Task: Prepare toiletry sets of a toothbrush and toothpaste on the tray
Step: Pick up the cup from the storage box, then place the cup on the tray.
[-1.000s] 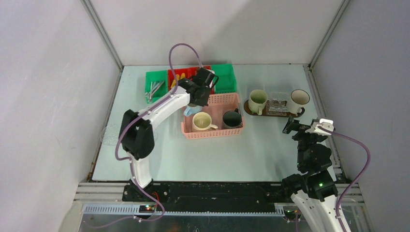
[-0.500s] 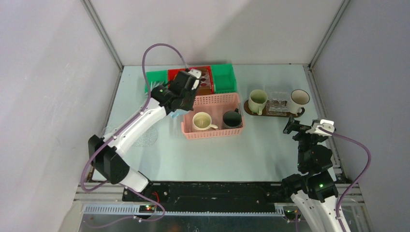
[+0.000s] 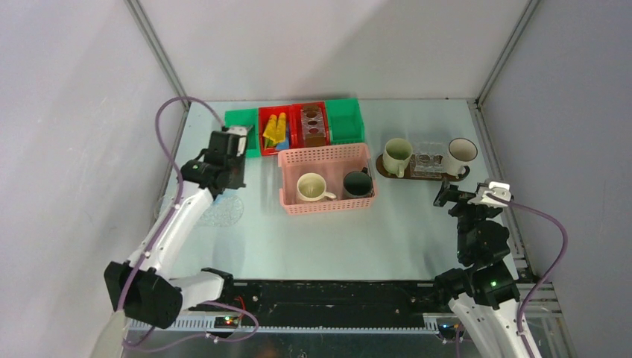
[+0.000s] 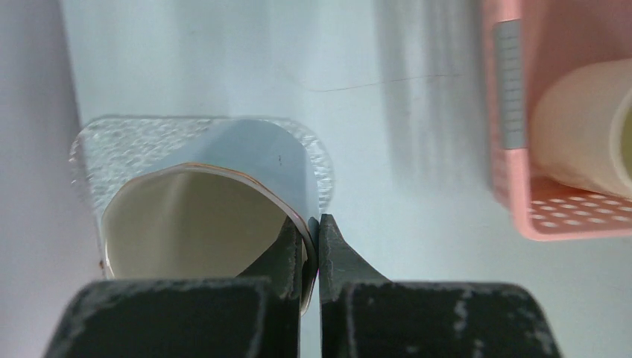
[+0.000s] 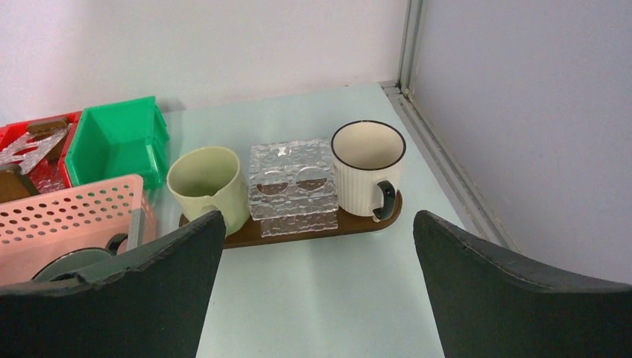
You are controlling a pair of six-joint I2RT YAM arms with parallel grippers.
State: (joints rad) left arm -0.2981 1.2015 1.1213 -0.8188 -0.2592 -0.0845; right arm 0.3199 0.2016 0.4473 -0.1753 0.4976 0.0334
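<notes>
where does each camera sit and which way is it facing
Top external: fixed above and behind the bases, facing down on the table; left arm and right arm both show.
Left wrist: on the left arm, facing down past the shut left jaws pinching the wall of a pale blue mug above a clear disc.
Right wrist: on the right arm, facing across to the tray with a pale green mug and a white mug; open right jaws frame the bottom corners.
Shared: all three show the pink basket.
</notes>
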